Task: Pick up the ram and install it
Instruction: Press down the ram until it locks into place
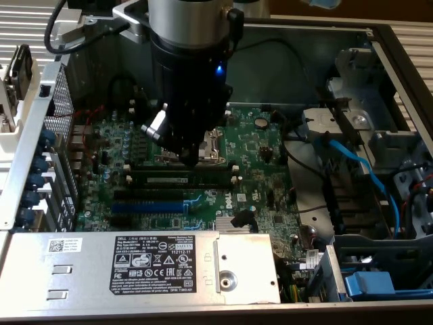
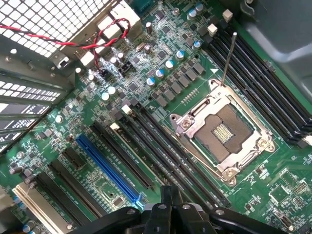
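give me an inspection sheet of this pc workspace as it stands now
surface: green motherboard inside an open metal case
job's things: ram, a dark strip with a pale label, lies along the black slots just under the claw tip; cannot tell if it is seated
clutter: nothing seen
grippers: claw shut, low over the black slots beside the cpu socket
cables: red-black twisted wires; blue cable
surroundings: labelled power supply

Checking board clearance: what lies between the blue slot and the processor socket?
In the wrist view, long black slots run side by side between blue slot and socket.
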Robot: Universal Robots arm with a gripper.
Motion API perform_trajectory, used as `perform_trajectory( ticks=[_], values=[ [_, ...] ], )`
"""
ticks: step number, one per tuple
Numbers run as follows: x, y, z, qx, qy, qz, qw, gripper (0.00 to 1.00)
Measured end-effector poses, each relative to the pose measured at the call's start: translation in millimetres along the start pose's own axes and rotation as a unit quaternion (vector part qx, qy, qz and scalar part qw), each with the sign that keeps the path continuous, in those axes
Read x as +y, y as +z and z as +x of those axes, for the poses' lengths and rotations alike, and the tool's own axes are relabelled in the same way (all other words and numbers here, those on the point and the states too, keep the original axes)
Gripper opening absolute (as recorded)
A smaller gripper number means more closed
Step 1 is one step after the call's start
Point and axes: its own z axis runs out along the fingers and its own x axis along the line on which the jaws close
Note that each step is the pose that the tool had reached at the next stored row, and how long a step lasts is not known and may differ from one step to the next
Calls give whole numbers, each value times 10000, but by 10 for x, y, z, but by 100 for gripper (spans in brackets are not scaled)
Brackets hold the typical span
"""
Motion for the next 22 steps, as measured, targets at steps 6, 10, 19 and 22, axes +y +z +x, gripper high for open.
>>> perform_trajectory(
  ticks=[6,10,19,22],
  values=[
    [0,0,0,12,380,-3,9993,10],
    [0,-1,0,20,626,-6,9980,10],
    [0,-1,0,44,1196,-19,9928,10],
    [0,-1,0,48,1349,-21,9908,10]
  ],
)
